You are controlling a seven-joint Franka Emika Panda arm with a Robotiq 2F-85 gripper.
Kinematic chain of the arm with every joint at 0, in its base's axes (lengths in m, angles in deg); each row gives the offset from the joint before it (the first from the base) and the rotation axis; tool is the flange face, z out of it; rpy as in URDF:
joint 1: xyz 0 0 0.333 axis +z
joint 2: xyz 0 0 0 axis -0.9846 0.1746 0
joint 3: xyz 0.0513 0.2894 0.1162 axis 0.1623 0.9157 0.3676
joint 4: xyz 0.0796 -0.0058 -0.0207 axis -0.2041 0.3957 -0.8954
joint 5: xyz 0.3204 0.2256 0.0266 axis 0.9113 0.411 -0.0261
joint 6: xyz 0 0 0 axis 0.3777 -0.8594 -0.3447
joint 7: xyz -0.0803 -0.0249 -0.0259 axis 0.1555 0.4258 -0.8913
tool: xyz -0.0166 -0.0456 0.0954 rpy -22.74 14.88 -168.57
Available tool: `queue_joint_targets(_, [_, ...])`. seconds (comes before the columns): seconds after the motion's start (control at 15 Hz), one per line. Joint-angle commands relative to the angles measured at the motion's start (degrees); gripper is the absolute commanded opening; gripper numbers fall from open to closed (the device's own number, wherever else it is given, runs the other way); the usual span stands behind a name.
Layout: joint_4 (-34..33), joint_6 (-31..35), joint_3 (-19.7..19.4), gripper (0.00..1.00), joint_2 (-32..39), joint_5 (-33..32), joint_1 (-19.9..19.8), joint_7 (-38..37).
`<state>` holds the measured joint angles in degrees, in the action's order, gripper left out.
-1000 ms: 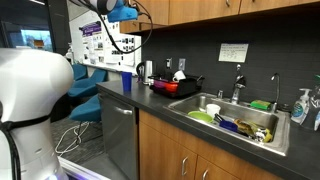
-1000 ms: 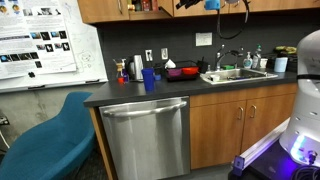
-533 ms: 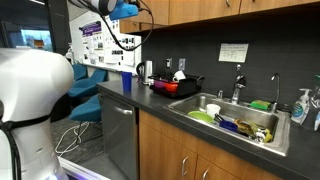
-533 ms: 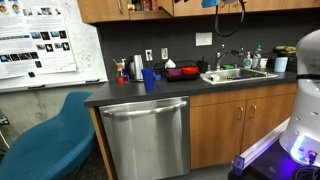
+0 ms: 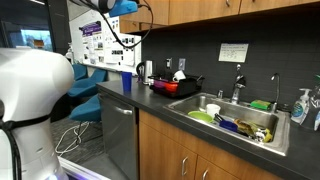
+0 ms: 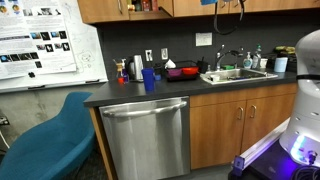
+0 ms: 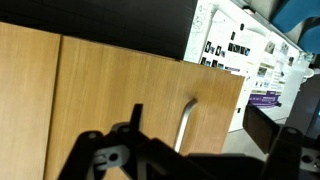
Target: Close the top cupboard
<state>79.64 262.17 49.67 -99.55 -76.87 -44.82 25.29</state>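
The top cupboard [image 6: 100, 9] hangs above the counter in brown wood, cut off by the top edge of both exterior views [image 5: 160, 12]. Part of its inside with small items [image 6: 140, 5] is exposed. Its flat door [image 7: 130, 90] with a metal bar handle [image 7: 185, 122] fills the wrist view, close in front of the camera. My gripper [image 7: 213, 150] is open, its dark fingers spread on either side of the handle and holding nothing. In the exterior views only the blue wrist part [image 5: 124, 8] shows by the cupboard's edge [image 6: 210, 3].
Below is a dark counter [image 6: 150, 95] with a blue cup [image 6: 148, 79], a red pot [image 5: 166, 86] and a sink full of dishes [image 5: 235, 120]. A dishwasher [image 6: 145, 135], base cabinets [image 6: 235, 125], a blue chair [image 6: 45, 135] and a poster board [image 6: 40, 45] are nearby.
The cupboard door has not moved, but the blue wrist has risen slightly. Nothing else has moved.
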Motion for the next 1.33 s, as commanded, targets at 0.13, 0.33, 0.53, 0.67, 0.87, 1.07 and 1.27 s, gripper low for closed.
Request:
queue_joint_targets(0.13, [-1.04,0.68,-0.45,1.0,0.67,-0.75,3.12,0.66])
queue_joint_targets(0.33, [-1.69,1.1,-1.09,1.0,0.99,-1.18,4.2,0.87])
queue_joint_targets(0.53, [-2.81,1.99,-2.12,1.0,1.63,-2.18,5.52,1.0])
queue_joint_targets(0.67, [-3.85,3.0,-2.73,1.0,2.81,-2.8,6.35,0.93])
queue_joint_targets(0.87, [-5.79,3.05,-3.87,1.0,5.27,-3.01,7.79,0.41])
queue_joint_targets(1.07, [-7.34,3.05,-5.04,1.0,7.44,-3.1,9.23,0.45])
queue_joint_targets(1.27, [-8.26,3.27,-6.37,1.0,8.7,-3.49,10.63,0.68])
